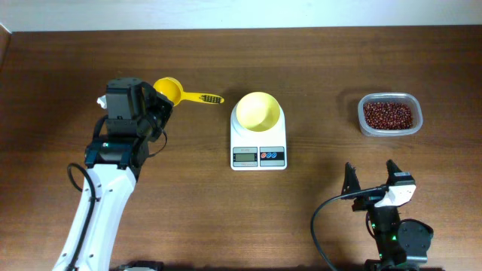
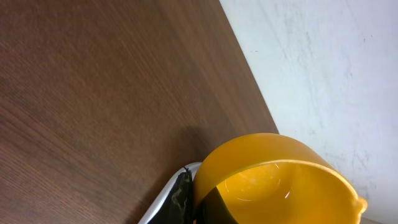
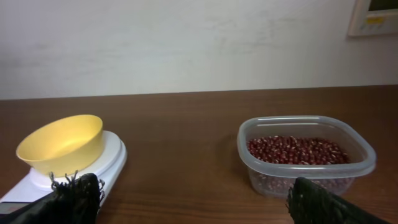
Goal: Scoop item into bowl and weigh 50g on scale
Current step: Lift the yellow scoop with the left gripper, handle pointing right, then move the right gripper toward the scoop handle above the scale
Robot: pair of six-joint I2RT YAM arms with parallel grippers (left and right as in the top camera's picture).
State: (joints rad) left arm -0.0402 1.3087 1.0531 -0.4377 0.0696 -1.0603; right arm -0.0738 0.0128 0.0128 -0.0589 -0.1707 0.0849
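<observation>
Left gripper (image 1: 160,107) clenched on yellow long-handled plastic scoop (image 1: 175,92) — handle seen overhead only. Right gripper (image 1: 370,175) spread wide, empty — fingertips (image 3: 320,200) alone in wrist view.

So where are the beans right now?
Overhead view: the beans lie in the clear tub on the right side of the table, well right of the scale and bowl, just beyond the open right gripper.

Table (image 1: 188,211): dark brown wood grain, one flat top, pale wall along the far edge. Directly on it: white scale (image 1: 258,156) at centre, display and buttons on the near edge; clear plastic tub (image 1: 390,95) far right, well apart from the scale, holding the beans (image 1: 388,115). Yellow scoop (image 1: 197,97) back-left, handle pointing toward the scale; it's held clear of the wood.
</observation>
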